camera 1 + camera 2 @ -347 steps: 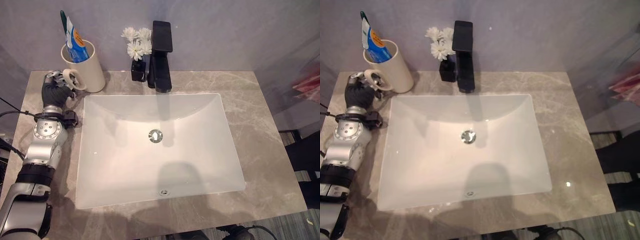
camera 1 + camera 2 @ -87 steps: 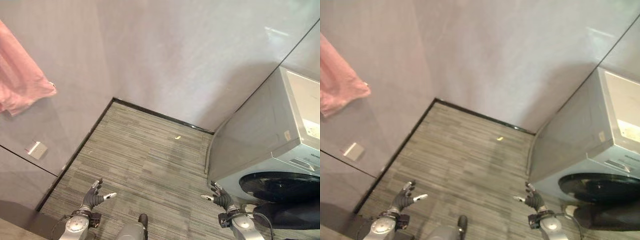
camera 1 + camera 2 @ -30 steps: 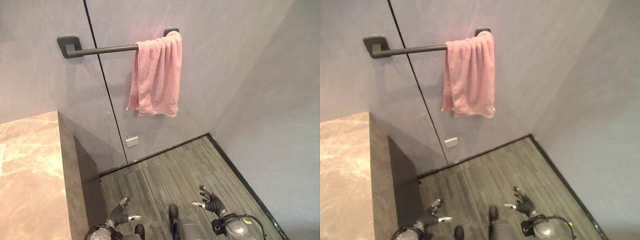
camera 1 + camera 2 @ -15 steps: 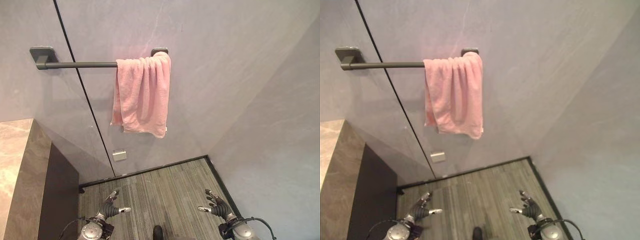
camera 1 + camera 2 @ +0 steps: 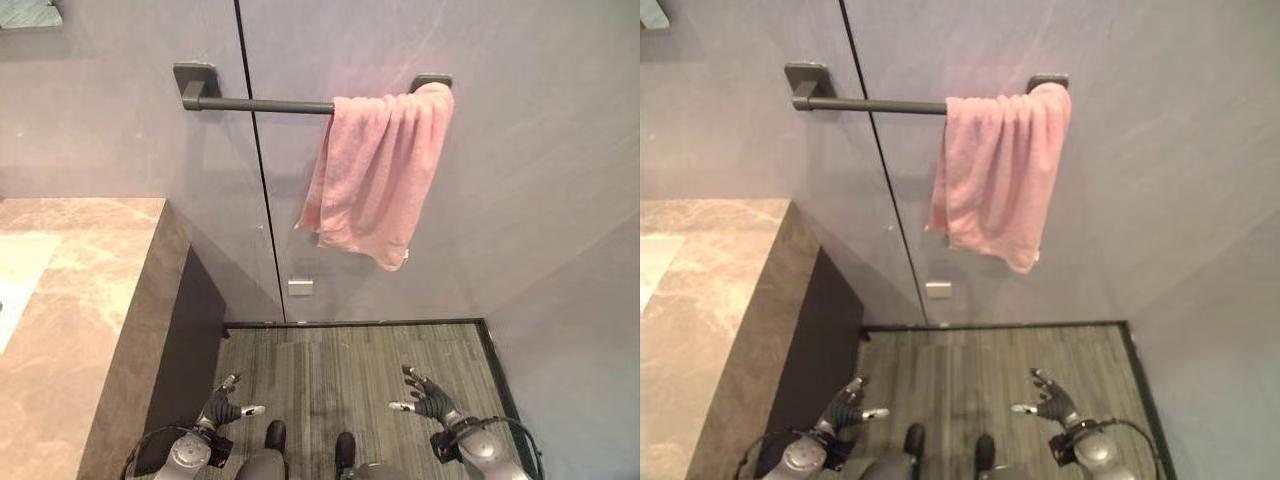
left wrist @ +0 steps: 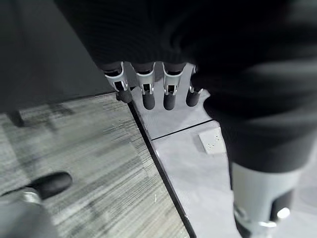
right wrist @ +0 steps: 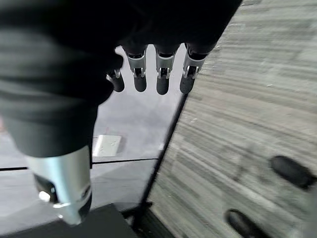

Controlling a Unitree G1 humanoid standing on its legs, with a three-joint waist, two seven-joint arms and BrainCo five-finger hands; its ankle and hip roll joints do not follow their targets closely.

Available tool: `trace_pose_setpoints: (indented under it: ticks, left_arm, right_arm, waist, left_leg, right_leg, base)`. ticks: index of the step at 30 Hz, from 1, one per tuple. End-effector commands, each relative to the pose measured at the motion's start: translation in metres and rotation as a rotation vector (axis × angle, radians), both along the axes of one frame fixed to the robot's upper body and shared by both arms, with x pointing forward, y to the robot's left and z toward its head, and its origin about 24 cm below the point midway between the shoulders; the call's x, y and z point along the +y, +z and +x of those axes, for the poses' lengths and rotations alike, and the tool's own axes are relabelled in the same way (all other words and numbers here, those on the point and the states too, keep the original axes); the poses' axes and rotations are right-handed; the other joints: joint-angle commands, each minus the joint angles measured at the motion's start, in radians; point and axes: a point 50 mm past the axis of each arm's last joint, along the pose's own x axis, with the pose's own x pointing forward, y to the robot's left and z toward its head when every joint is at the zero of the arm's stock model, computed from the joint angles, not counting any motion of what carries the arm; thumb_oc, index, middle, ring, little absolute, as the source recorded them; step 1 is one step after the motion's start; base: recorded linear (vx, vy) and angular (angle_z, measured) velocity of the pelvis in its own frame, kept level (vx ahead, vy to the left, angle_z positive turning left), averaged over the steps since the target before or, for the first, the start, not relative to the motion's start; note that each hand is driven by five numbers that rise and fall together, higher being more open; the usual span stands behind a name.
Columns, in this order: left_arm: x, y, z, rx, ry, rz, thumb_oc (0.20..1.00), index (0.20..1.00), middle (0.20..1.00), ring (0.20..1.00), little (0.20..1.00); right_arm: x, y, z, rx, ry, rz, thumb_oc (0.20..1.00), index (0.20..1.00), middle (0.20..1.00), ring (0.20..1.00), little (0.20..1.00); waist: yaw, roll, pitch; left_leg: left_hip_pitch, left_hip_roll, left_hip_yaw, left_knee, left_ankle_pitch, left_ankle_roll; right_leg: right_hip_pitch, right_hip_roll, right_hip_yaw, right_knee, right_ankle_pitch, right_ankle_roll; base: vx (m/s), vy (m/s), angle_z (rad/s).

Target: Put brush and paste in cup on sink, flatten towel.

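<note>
A pink towel [image 5: 378,175] hangs bunched up at the right end of a dark wall bar [image 5: 262,104], its lower edge uneven. My left hand [image 5: 223,408] hangs low at the bottom left, open with relaxed fingers [image 6: 148,94] and nothing in it. At the bottom right my right hand [image 5: 424,397] is also open and empty, its fingers [image 7: 162,74] straight. Both hands are far below the towel, over the floor.
The marble counter [image 5: 80,300] with the sink's corner [image 5: 15,265] stands at the left, with a dark side panel [image 5: 190,350] below it. Grey striped floor [image 5: 350,365] lies ahead, closed in by the wall in front and another wall [image 5: 580,340] on the right.
The camera has swung: towel and bar now sit further right and the counter shows more at the left. Both hands stay low and open.
</note>
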Motion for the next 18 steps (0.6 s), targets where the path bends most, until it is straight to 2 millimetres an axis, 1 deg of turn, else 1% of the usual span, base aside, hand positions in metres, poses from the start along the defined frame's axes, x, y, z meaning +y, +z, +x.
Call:
trace_pose_setpoints:
  ticks: [1,2,4,6,8,10,11,12,14,15,16,17,18]
  left_arm:
    - [0.01,0.025,0.026,-0.14,-0.037,0.027,1.0,1.0,1.0,1.0,1.0]
    - [0.01,0.025,0.026,-0.141,-0.047,0.028,1.0,1.0,1.0,1.0,1.0]
    - [0.01,0.028,0.028,-0.152,-0.063,0.032,1.0,1.0,1.0,1.0,1.0]
    - [0.011,0.03,0.03,-0.161,-0.074,0.043,1.0,1.0,1.0,1.0,1.0]
    - [0.013,0.03,0.031,-0.161,-0.074,0.055,1.0,1.0,1.0,1.0,1.0]
    - [0.014,0.03,0.03,-0.158,-0.079,0.064,1.0,1.0,1.0,1.0,1.0]
    - [0.014,0.03,0.03,-0.158,-0.079,0.064,1.0,1.0,1.0,1.0,1.0]
    - [0.014,0.031,0.031,-0.16,-0.081,0.065,1.0,1.0,1.0,1.0,1.0]
    - [0.014,0.03,0.03,-0.154,-0.093,0.076,1.0,1.0,1.0,1.0,1.0]
    - [0.012,0.03,0.03,-0.152,-0.104,0.073,1.0,1.0,1.0,1.0,1.0]
    - [0.012,0.03,0.03,-0.152,-0.104,0.073,1.0,1.0,1.0,1.0,1.0]
    - [0.011,0.031,0.033,-0.158,-0.115,0.077,1.0,1.0,1.0,1.0,1.0]
    - [0.011,0.032,0.033,-0.163,-0.106,0.07,1.0,1.0,1.0,1.0,1.0]
  right_arm:
    - [0.005,0.006,-0.004,-0.043,-0.015,0.041,1.0,1.0,1.0,1.0,1.0]
    - [0.005,0.005,-0.005,-0.042,-0.03,0.055,1.0,1.0,1.0,1.0,1.0]
    - [0.008,0.005,-0.003,-0.042,-0.022,0.058,1.0,1.0,1.0,1.0,1.0]
    - [0.013,0.005,-0.001,-0.044,-0.016,0.07,1.0,1.0,1.0,1.0,1.0]
    - [0.015,0.005,0.0,-0.045,-0.005,0.071,1.0,1.0,1.0,1.0,1.0]
    - [0.017,0.004,0.0,-0.042,0.004,0.073,1.0,1.0,1.0,1.0,1.0]
    - [0.017,0.004,0.0,-0.042,0.004,0.073,1.0,1.0,1.0,1.0,1.0]
    - [0.02,0.004,0.0,-0.038,0.017,0.072,1.0,1.0,1.0,1.0,1.0]
    - [0.019,0.004,0.0,-0.039,0.02,0.071,1.0,1.0,1.0,1.0,1.0]
    - [0.017,0.004,-0.001,-0.04,0.014,0.069,1.0,1.0,1.0,1.0,1.0]
    - [0.017,0.004,-0.001,-0.04,0.014,0.069,1.0,1.0,1.0,1.0,1.0]
    - [0.013,0.006,-0.001,-0.049,0.002,0.067,1.0,1.0,1.0,1.0,1.0]
    - [0.01,0.008,0.001,-0.06,-0.007,0.065,1.0,1.0,1.0,1.0,1.0]
  waist:
    - [-0.033,-0.041,-0.034]
    - [-0.034,-0.038,-0.031]
    - [-0.035,-0.031,-0.028]
    - [-0.036,-0.025,-0.023]
    - [-0.037,-0.021,-0.022]
    - [-0.039,-0.016,-0.023]
    - [-0.039,-0.016,-0.023]
    - [-0.039,-0.009,-0.021]
    - [-0.04,0.0,-0.018]
    - [-0.053,0.003,-0.022]
    - [-0.053,0.003,-0.022]
    - [-0.069,0.002,-0.03]
    - [-0.064,-0.001,-0.034]
  left_leg:
    - [0.012,-0.052,0.025,0.07,-0.01,0.011]
    - [0.013,-0.061,0.035,0.1,-0.033,0.022]
    - [0.02,-0.067,0.041,0.121,-0.057,0.037]
    - [0.025,-0.07,0.056,0.136,-0.065,0.048]
    - [0.035,-0.071,0.065,0.132,-0.07,0.056]
    - [0.055,-0.07,0.073,0.116,-0.068,0.064]
    - [0.056,-0.07,0.074,0.114,-0.067,0.064]
    - [0.077,-0.066,0.079,0.09,-0.059,0.069]
    - [0.103,-0.064,0.078,0.061,-0.045,0.074]
    - [0.12,-0.068,0.06,0.036,-0.033,0.075]
    - [0.12,-0.068,0.06,0.035,-0.033,0.075]
    - [0.141,-0.068,0.05,0.006,-0.009,0.071]
    - [0.148,-0.064,0.062,-0.003,-0.009,0.067]
  right_leg:
    - [0.053,-0.056,0.082,0.112,-0.022,0.097]
    - [0.059,-0.07,0.102,0.122,-0.014,0.106]
    - [0.054,-0.083,0.123,0.147,-0.002,0.11]
    - [0.037,-0.095,0.143,0.173,0.036,0.117]
    - [0.029,-0.104,0.15,0.185,0.064,0.12]
    - [0.016,-0.111,0.147,0.22,0.095,0.124]
    - [0.015,-0.111,0.148,0.221,0.095,0.124]
    - [-0.009,-0.116,0.133,0.276,0.115,0.121]
    - [-0.023,-0.106,0.102,0.322,0.111,0.118]
    - [-0.033,-0.066,0.125,0.335,0.091,0.116]
    - [-0.033,-0.066,0.125,0.335,0.091,0.116]
    - [-0.057,-0.011,0.139,0.307,0.059,0.107]
    - [-0.062,-0.025,0.096,0.258,0.049,0.106]
  base:
    - [0.16,0.264,-0.72]
    - [0.12,0.242,-0.44]
    - [0.1,0.23,-0.17]
    - [0.05,0.189,-0.28]
    - [0.05,0.179,-0.24]
    - [0.05,0.137,-0.21]
    - [0.04,0.161,-0.25]
    - [0.03,0.181,-0.2]
    - [0.06,0.187,-0.19]
    - [0.06,0.08,-0.19]
    - [0.12,0.104,-0.06]
    - [0.12,0.077,0.11]
    - [0.14,0.066,0.04]
